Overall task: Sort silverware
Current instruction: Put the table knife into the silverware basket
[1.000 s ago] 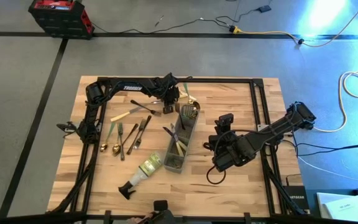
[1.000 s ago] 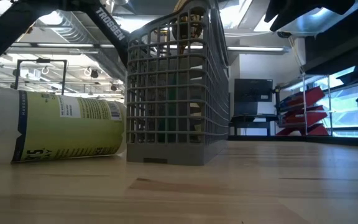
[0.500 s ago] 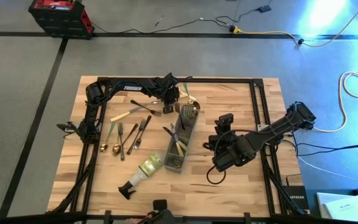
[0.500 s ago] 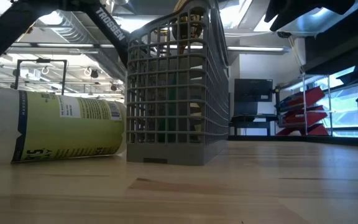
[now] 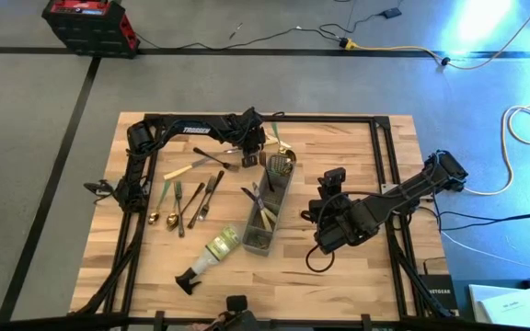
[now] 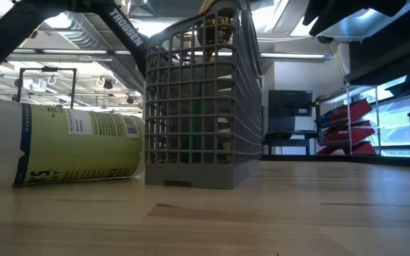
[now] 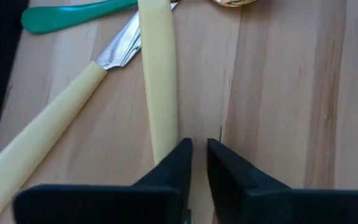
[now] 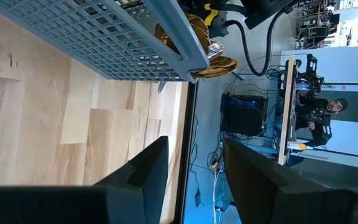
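Observation:
Silverware lies on the wooden table left of the grey mesh caddy (image 5: 267, 207): forks and spoons (image 5: 187, 198) and a cream-handled knife (image 5: 180, 171). More pieces stand in the caddy, gold ones (image 6: 216, 32) at its far end. My left gripper (image 5: 251, 147) points down at the table by the caddy's far end. Its fingers (image 7: 199, 155) are a narrow crack apart with bare wood between them. A cream handle (image 7: 157, 74) runs up to one fingertip; a second cream-handled knife (image 7: 48, 130) and a green handle (image 7: 73, 12) lie beside it. My right gripper (image 8: 194, 168) hangs open right of the caddy. My left gripper comes from above, slanting down, and one fingertip (image 7: 176, 163) stands at the near end of the cream handle (image 7: 161, 140), which lies flat on the table. Nothing is between the fingers. I cannot tell whether that fingertip touches the handle.
A spray bottle (image 5: 212, 253) lies on its side near the caddy's near end, large at the left of the low view (image 6: 62, 146). A black frame (image 5: 380, 156) borders the table. Bare wood (image 5: 339, 285) stretches right of the caddy, below my right arm.

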Controlling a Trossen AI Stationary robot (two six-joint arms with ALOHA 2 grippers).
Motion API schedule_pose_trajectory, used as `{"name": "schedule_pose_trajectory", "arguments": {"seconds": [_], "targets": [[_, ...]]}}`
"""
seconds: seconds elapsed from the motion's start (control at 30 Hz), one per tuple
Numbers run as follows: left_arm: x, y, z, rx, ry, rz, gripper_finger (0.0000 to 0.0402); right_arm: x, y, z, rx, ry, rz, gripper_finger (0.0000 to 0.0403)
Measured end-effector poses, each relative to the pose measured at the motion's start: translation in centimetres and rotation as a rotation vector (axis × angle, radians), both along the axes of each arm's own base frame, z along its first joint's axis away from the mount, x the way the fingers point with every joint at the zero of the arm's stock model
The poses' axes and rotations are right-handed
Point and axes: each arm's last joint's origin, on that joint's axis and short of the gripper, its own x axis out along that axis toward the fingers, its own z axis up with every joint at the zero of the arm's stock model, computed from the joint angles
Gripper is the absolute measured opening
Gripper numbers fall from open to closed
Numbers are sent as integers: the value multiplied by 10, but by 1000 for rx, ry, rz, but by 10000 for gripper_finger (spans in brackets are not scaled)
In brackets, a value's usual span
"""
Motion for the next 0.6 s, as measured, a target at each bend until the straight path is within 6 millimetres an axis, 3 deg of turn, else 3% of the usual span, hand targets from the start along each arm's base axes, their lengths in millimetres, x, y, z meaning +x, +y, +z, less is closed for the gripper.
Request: {"name": "schedule_pose_trajectory", "arguments": {"seconds": [0.3,0.6], "targets": [[-1,-4,16,14,-24,-15,151,0,0,0,1,-1,0,136],[-3,-3,27,26,-51,-64,182,0,0,0,12,0,-1,136]]}}
